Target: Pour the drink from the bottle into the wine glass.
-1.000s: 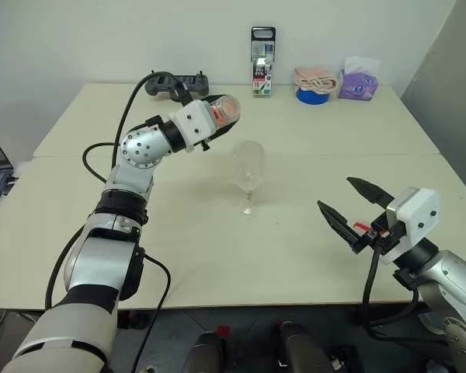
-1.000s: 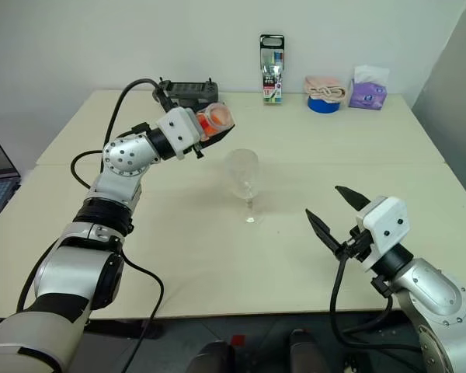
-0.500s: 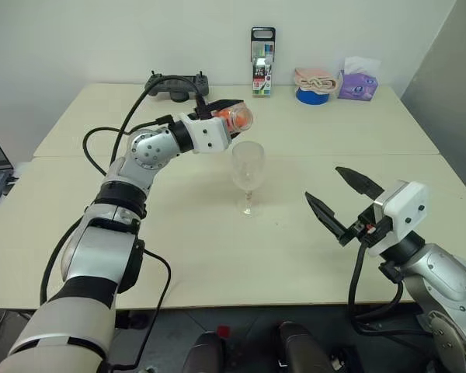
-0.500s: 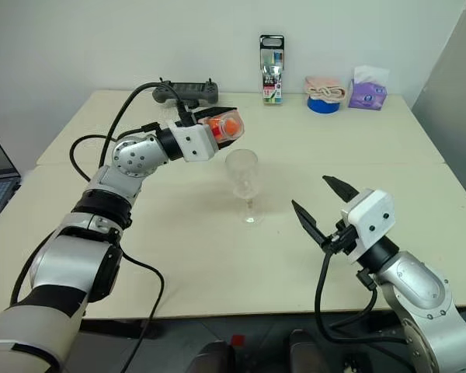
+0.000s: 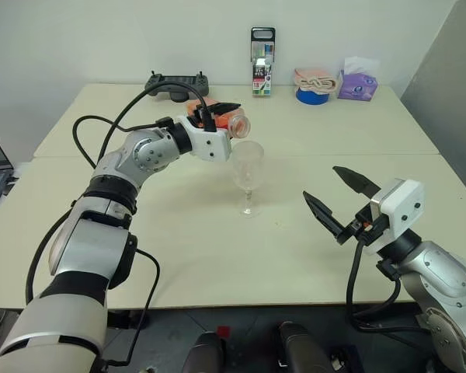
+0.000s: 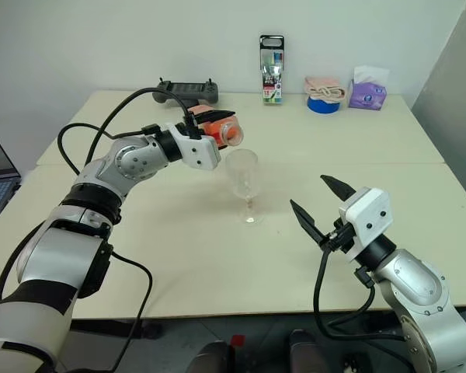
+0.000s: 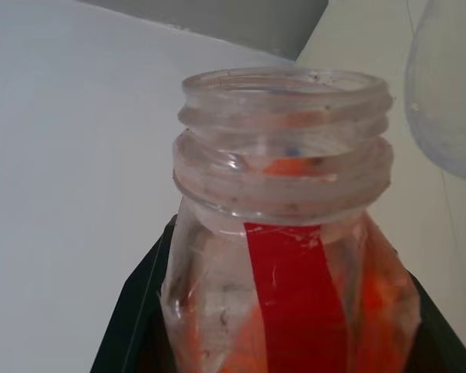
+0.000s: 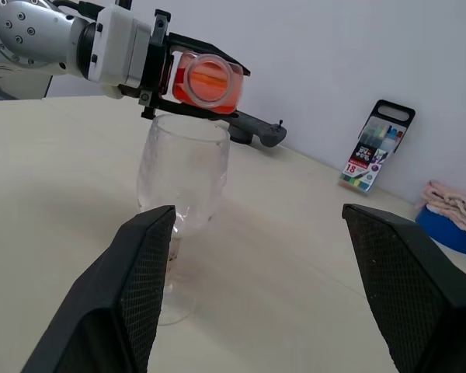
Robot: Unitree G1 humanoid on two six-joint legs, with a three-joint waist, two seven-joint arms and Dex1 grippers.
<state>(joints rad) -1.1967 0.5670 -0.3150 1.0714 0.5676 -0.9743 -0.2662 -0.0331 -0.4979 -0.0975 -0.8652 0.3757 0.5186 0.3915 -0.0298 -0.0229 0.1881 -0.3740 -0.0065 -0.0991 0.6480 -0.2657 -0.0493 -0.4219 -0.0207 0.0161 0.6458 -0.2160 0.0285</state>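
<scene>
Left wrist view puts me right at the left claw [image 5: 217, 116], which is clenched on the bottle [image 7: 283, 225]: black fingers [image 7: 136, 311] flank its lower body, the mouth is uncapped, a red strip runs down the side, and the drink [image 7: 373, 311] sits orange in the body, with a little showing behind the neck. At the upper right of that frame a curved edge of the wine glass [image 7: 450, 85] is close by.

From the head cameras I see the bottle tipped to about level in the upper middle of the frame, its mouth aimed toward the glass and just above its rim. The wine glass [image 5: 248, 167] stands upright on the worktop [image 5: 357, 132] at centre frame, and its bowl looks empty; I see no stream leaving the bottle. So I judge the grasp, the uncapping and the approach done, and the pour itself left: more tilt until liquid crosses the lip.

My right claw [image 5: 342, 202] hangs released at the lower right, jaws spread, holding nothing, well apart from the glass.

Right wrist view gives me what the others do not: I look straight into the bottle's round mouth [image 8: 210, 79], with the orange lying low inside, short of spilling, and the mouth sitting directly over the glass rim [image 8: 188, 124]. The head views alone give the whole layout.
</scene>
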